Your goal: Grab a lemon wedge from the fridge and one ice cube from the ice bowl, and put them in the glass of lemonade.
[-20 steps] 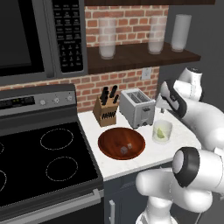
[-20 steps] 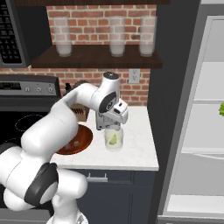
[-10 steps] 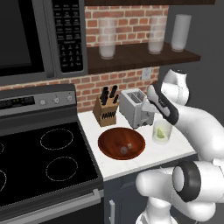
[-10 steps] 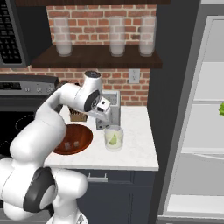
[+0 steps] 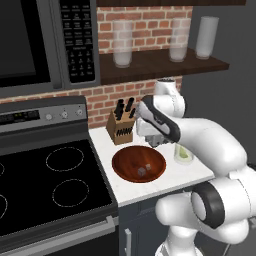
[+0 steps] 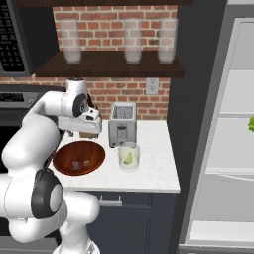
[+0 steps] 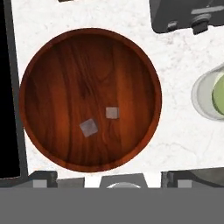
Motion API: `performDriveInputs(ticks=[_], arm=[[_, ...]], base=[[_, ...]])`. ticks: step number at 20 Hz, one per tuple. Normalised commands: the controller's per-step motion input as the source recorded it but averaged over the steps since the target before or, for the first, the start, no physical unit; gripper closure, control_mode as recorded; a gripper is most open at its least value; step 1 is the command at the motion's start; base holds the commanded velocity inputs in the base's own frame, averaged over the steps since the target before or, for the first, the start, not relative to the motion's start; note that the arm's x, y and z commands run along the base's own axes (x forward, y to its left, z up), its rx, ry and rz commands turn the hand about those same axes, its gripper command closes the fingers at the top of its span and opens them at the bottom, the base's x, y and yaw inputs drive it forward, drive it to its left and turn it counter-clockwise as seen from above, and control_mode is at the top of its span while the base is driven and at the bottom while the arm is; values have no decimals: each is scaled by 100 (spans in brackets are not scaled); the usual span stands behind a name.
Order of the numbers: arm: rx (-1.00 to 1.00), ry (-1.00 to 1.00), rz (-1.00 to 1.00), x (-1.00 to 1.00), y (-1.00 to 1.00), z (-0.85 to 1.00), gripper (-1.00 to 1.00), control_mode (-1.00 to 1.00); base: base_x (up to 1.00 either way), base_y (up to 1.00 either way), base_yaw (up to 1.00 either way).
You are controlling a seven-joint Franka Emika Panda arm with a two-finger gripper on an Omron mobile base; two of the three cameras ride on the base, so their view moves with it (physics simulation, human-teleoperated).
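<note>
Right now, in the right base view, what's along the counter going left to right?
Ice bowl → toaster → glass of lemonade → counter's right edge → open fridge.

A knife block (image 5: 120, 127) stands at the back of the white table (image 6: 154, 171), left of the toaster (image 6: 122, 124); three frosted glasses (image 6: 133, 40) line the upper shelf (image 6: 106, 67); a black stove (image 5: 47, 182) stands at the left.

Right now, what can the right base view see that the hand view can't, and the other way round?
The right base view alone takes in the open fridge, the shelf of tall frosted glasses and the knife block. The hand view alone looks straight down into the ice bowl, with its two ice cubes lying apart. Both share the bowl, the toaster and the glass of lemonade holding a lemon wedge.
</note>
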Motion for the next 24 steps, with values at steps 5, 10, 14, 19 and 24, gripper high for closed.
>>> performDriveInputs(ticks=[5, 10, 14, 19, 24], arm=[[-8, 14, 15, -2, 51, -29, -100, -100], [-2, 8, 2, -5, 1, -53, -100, -100], [0, 0, 0, 0, 1, -67, -100, -100], [2, -2, 0, 0, 19, -53, -100, -100], [1, -3, 0, 0, 24, -53, -100, -100]], base=[[0, 0, 0], [0, 0, 0], [0, 0, 0], [0, 0, 0], [0, 0, 0]])
